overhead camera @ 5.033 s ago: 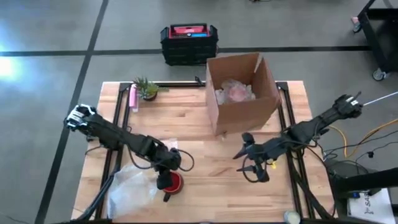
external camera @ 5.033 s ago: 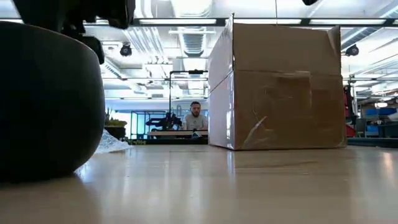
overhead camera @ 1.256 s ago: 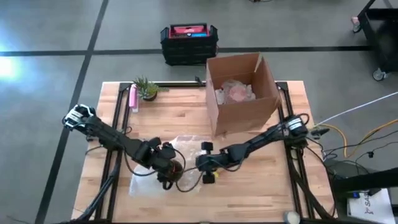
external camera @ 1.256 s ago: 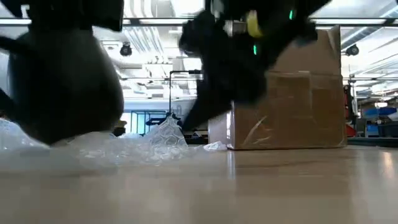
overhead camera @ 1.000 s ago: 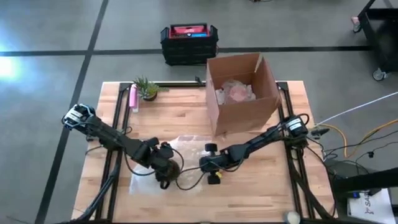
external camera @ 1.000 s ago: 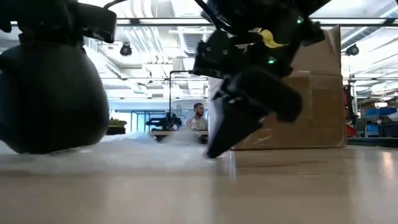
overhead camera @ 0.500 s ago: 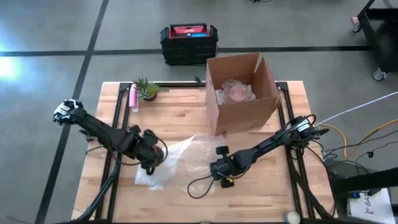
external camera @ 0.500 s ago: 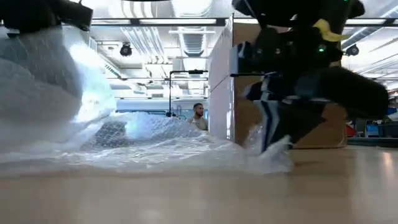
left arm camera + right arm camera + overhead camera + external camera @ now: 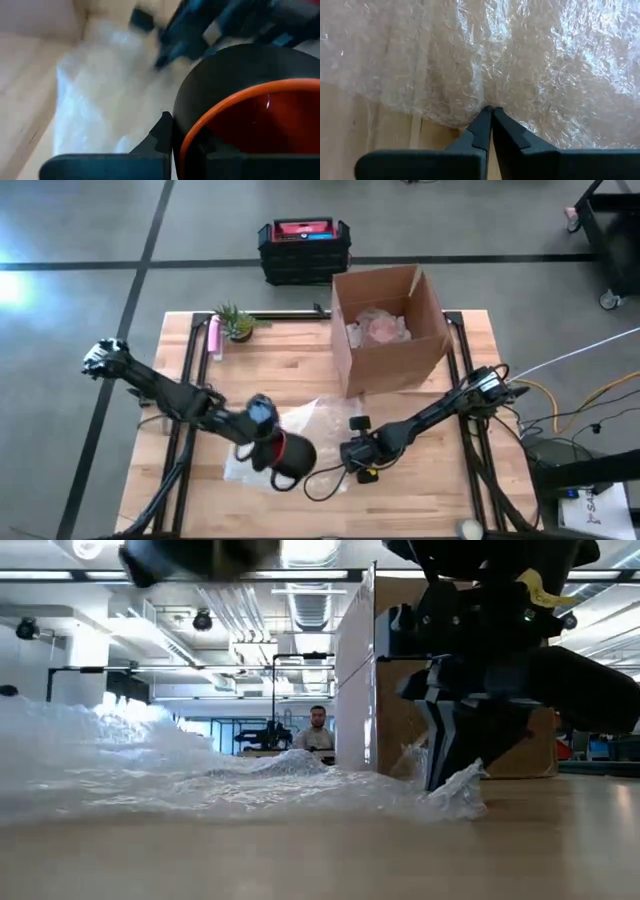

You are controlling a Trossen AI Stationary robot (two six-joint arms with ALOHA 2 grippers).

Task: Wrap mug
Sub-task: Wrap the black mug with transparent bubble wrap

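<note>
You see the wooden table (image 9: 300, 370) with the open cardboard box (image 9: 388, 330) standing at its far side, pale wrapped items inside it. The bubble wrap (image 9: 310, 425) lies spread flat across the near middle of the table, between the two arms; five seconds ago it was a crumpled heap under the left arm, and half a second ago the left arm's end sat over its left part. Now the left gripper (image 9: 192, 145) is farther toward the middle, above the near edge of the sheet, and grasps the mug (image 9: 292, 455) by its rim: one finger (image 9: 160, 137) presses the black outside, and you can see the red inside facing the wrist camera. The mug is held tilted, clear of the table in the low view, where only a dark shape shows at the top edge.

The right gripper (image 9: 491, 112) has barely shifted since half a second ago; its fingers are clenched on the right edge of the bubble wrap, pinning it by the table.

The mug's handle shows at its near side. A small plant (image 9: 236, 322) and a pink item (image 9: 213, 336) sit at the table's far left.
</note>
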